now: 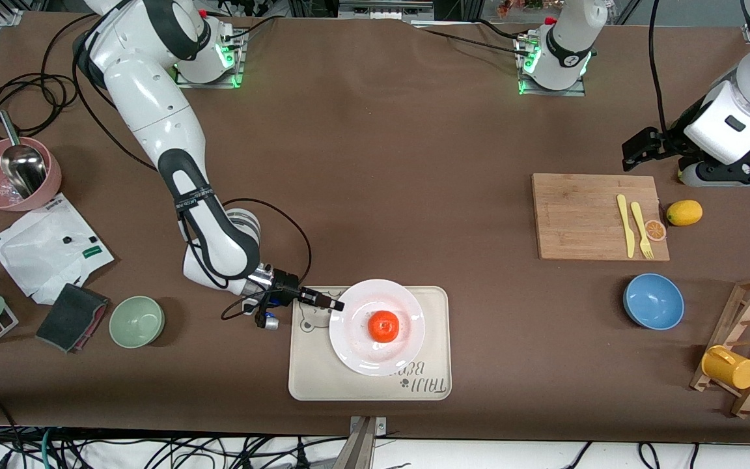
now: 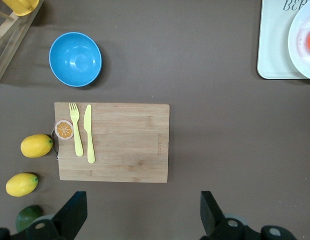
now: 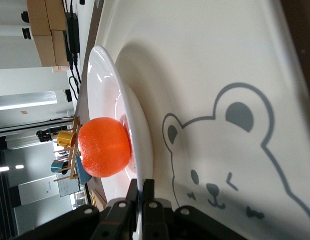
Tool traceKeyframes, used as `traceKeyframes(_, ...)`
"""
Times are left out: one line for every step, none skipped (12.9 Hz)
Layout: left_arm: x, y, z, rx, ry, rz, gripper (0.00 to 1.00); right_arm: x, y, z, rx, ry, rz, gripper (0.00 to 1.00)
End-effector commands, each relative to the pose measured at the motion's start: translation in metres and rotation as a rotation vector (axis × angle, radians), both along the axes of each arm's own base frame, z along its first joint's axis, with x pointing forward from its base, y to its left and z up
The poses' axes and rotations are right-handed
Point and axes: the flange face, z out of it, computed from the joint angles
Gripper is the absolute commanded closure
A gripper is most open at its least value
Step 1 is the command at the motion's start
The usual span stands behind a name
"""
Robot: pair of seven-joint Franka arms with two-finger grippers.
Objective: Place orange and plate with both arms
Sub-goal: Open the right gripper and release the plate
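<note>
White plate (image 1: 377, 327) on tray (image 1: 370, 383), orange (image 1: 384, 326) at its centre.
Right gripper (image 1: 336, 304) low at the plate's rim toward the right arm's end; fingers (image 3: 141, 192) closed on the rim, apparently pinching it. Left gripper (image 2: 142, 212) hangs over the counter (image 1: 375, 163) just beside the cutting board (image 2: 113, 142), fingers wide apart, holding nothing.

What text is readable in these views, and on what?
"BE": part of a larger print on the bear-print tray, cut off in the left wrist view; in the front view it is upside down and unclear.
Strap on the right arm: lettering too small to read.
White bag: green and black marks, unreadable.
Plate, orange: no text.
</note>
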Motion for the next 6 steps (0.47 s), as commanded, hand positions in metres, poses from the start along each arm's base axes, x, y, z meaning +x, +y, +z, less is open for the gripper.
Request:
traceKeyframes(-0.003, 0.0, 0.008, 0.011, -0.001, -0.018, 0.0, 0.007, 0.003, 0.012, 0.008, -0.004, 0.004, 0.63)
traceKeyframes(-0.003, 0.0, 0.008, 0.012, -0.001, -0.018, 0.0, 0.005, 0.001, 0.015, 0.007, -0.001, 0.005, 0.55)
traceKeyframes(-0.003, 0.0, 0.008, 0.012, -0.001, -0.018, 0.0, 0.003, 0.001, 0.019, 0.003, 0.0, 0.008, 0.51)
traceKeyframes(-0.003, 0.0, 0.008, 0.012, -0.001, -0.018, 0.0, 0.002, 0.0, 0.024, -0.002, -0.004, 0.013, 0.49)
traceKeyframes(-0.003, 0.0, 0.008, 0.012, -0.001, -0.02, 0.0, 0.0, 0.0, 0.027, -0.014, -0.006, 0.025, 0.47)
traceKeyframes(-0.003, 0.0, 0.008, 0.012, -0.001, -0.02, 0.0, -0.004, -0.001, 0.027, -0.027, -0.004, 0.037, 0.47)
